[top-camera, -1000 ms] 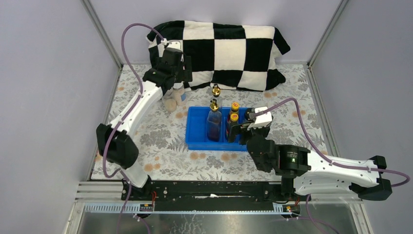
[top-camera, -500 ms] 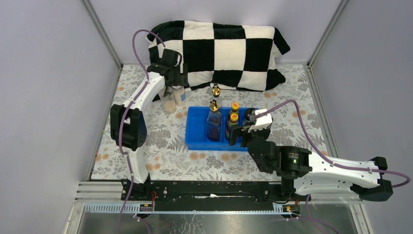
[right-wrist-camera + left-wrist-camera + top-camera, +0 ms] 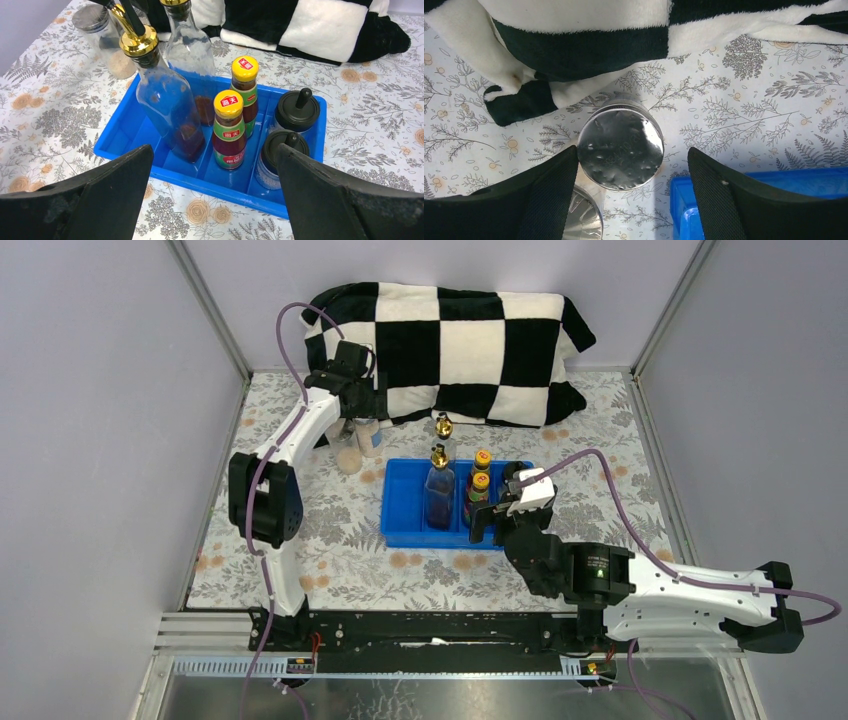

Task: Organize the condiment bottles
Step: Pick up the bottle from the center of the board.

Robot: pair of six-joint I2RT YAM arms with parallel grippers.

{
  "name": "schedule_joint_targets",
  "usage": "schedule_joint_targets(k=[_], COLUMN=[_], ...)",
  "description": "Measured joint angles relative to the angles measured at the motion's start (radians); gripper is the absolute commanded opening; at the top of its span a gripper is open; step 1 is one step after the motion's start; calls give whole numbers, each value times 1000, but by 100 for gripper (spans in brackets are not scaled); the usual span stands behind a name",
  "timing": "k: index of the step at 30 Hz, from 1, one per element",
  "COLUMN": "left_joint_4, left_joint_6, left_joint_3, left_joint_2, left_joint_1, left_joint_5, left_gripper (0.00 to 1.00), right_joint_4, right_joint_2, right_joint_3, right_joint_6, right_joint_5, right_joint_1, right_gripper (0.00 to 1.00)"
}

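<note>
My left gripper (image 3: 357, 400) is open above two clear grey-lidded jars (image 3: 368, 436) standing left of the tray. In the left wrist view one jar's lid (image 3: 620, 142) lies between the spread fingers (image 3: 549, 200), nearer the left one; the second jar's lid (image 3: 584, 222) shows at the lower left. In the blue tray (image 3: 125, 132) stand two gold-topped bottles (image 3: 167, 102), two yellow-capped sauce bottles (image 3: 228, 130) and two black-capped shakers (image 3: 297, 110). My right gripper (image 3: 214, 150) is open and empty, just in front of the tray's near edge (image 3: 495, 510).
A black-and-white checked blanket (image 3: 460, 350) lies along the back of the table, close behind the jars. The grey side walls (image 3: 100, 440) close in the floral tablecloth (image 3: 320, 530).
My left arm has swung its elbow back and brought the gripper down over the jars. The right gripper has sunk slightly.
</note>
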Motion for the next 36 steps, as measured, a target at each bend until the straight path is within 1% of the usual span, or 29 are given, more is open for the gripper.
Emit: schedule_joint_targets(k=[5,9,12,19,27,36], left_joint_4=[1,1,0,3,-10,-24], left_joint_6=[0,-1,-1,-8,-19,-19], left_joint_3=[0,0,0,-5,-48,-55], left_joint_2=[5,10,11,8,-54,-150], left_joint_1=[0,0,0,0,-2,-21], left_joint_5=[-2,-6,-6,-8,1,3], left_gripper=[70,68,64,59,57,57], right_joint_4=[6,8,11,14,14,22], right_joint_2=[-13,-20,-25,-33,-33,-26], right_joint_3=[-26,-31,-31,-47,-54,-58], right_joint_6=[3,5,6,17,24,27], right_joint_5=[-6,-6,-6,-9,-22,-24], right_joint_1=[0,0,0,0,0,0], right_gripper=[100,100,100,100,100,100])
